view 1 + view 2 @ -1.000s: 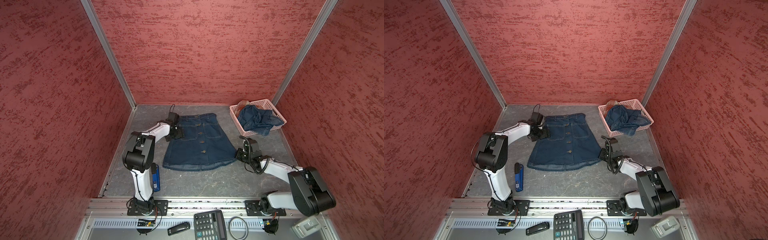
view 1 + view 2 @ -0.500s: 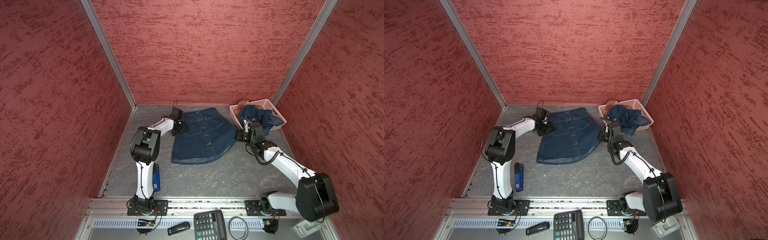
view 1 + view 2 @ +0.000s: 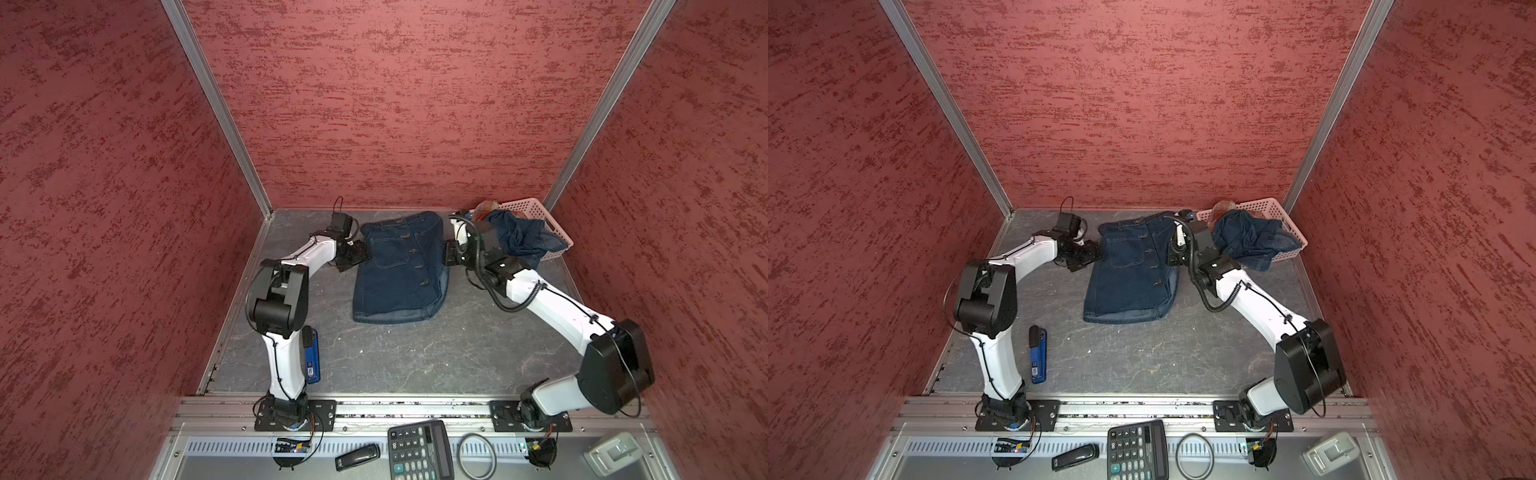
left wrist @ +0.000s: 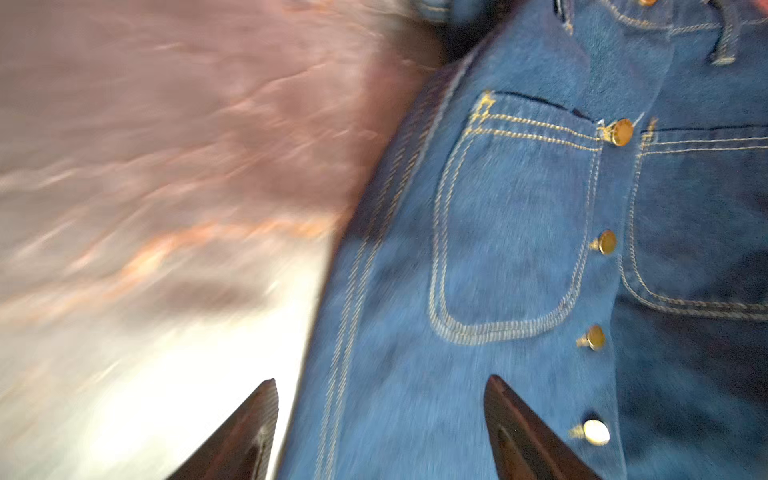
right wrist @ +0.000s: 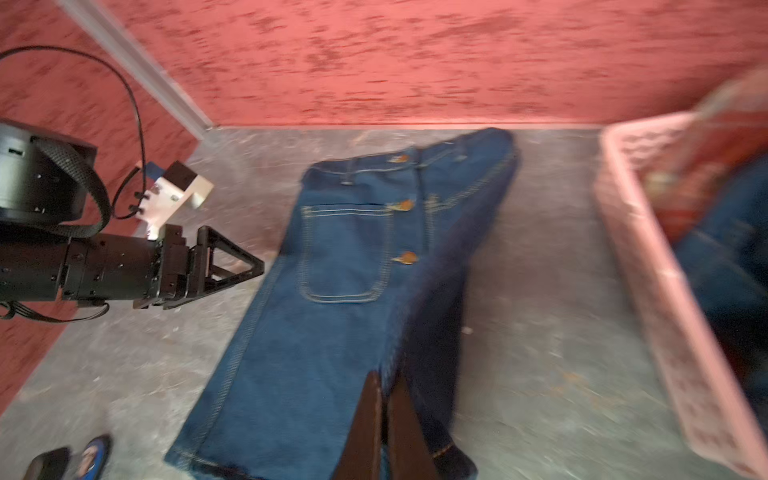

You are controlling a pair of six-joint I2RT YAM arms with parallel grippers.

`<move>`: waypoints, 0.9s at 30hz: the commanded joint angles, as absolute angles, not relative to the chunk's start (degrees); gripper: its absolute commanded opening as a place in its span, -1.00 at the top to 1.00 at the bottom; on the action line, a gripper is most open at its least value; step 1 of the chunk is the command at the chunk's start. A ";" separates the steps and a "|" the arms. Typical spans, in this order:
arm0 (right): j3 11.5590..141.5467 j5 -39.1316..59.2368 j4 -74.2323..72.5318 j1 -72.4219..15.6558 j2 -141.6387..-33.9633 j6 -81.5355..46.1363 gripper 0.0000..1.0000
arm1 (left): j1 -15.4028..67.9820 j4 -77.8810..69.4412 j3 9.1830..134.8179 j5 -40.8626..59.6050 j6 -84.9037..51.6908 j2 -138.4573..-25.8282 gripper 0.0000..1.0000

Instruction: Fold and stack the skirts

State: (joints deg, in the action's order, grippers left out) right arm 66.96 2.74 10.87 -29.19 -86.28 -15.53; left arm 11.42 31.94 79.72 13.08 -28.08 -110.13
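A dark blue denim skirt (image 3: 399, 270) (image 3: 1129, 274) with brass buttons lies in the middle of the table, its right side doubled over toward the left. My right gripper (image 3: 449, 253) (image 3: 1171, 253) (image 5: 387, 376) is shut on that skirt's (image 5: 332, 332) right edge. My left gripper (image 3: 358, 257) (image 3: 1091, 257) (image 4: 381, 379) is open at the left edge near the waist, one finger over the table, one over the denim (image 4: 515, 228). A second denim skirt (image 3: 519, 237) (image 3: 1246, 241) and a plaid skirt (image 3: 484, 208) sit crumpled in the basket.
The pink basket (image 3: 557, 241) (image 3: 1293, 239) stands at the back right, close behind my right arm. A blue and black tool (image 3: 311, 357) (image 3: 1038, 357) lies beside the left arm's base. A calculator (image 3: 417, 453) and a cable ring (image 3: 476, 457) sit on the front ledge.
My right gripper has swung from the front right hem toward the back and left, dragging the skirt's right side over itself. The skirt has shifted back. My left gripper narrowed slightly by the waist.
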 commanded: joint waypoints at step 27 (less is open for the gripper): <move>79.80 5.68 14.96 -48.49 -99.56 -19.66 1.00 | 16.70 20.66 58.50 15.86 -32.84 -106.00 0.99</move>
State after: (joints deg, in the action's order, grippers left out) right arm 77.91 3.66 16.10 -46.24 -98.35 -17.21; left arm 16.36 22.50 60.71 15.18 -31.73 -104.99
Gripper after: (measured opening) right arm 0.057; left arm 0.048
